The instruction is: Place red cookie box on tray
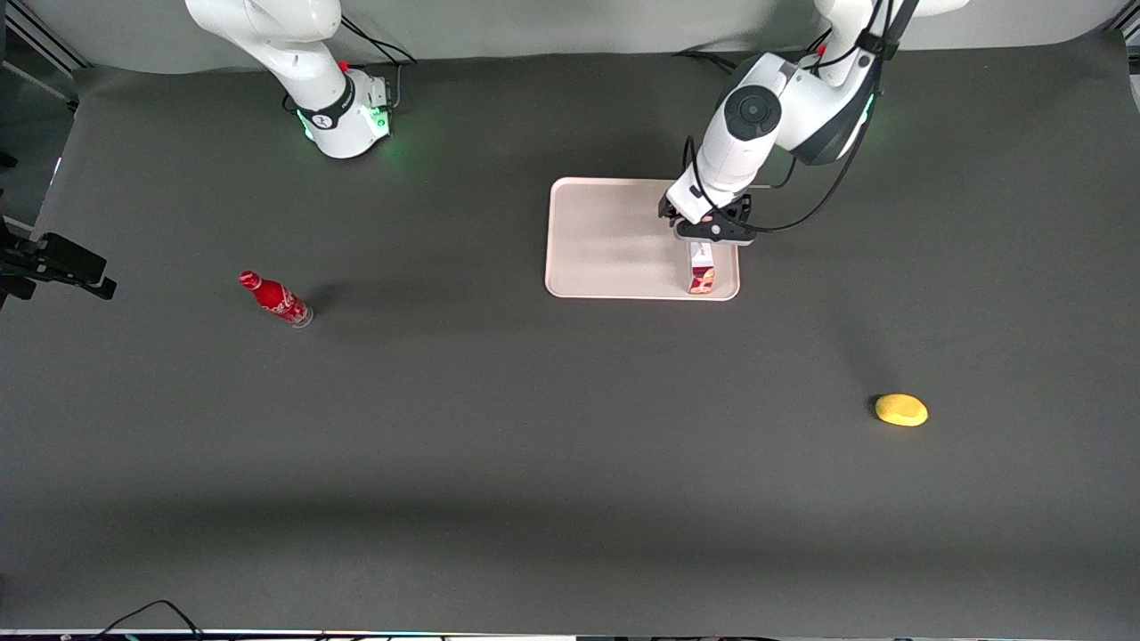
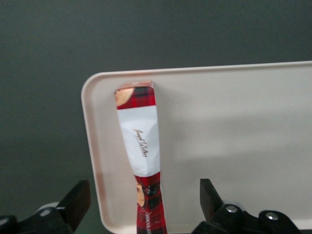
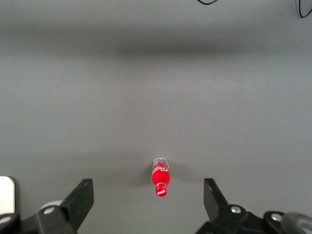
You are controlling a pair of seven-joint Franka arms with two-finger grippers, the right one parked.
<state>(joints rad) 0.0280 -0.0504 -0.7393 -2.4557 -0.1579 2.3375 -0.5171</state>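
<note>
Now the red cookie box (image 2: 144, 161) is lying on the tray (image 1: 606, 236), along its edge. The gripper (image 2: 145, 207) is hovering over it, fingers spread wide, gripping nothing.

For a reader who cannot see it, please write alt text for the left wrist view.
The red cookie box lies on the tray, along one short rim, with the open gripper above it, fingers apart on either side and not touching it. Around the tray is dark grey table.
</note>
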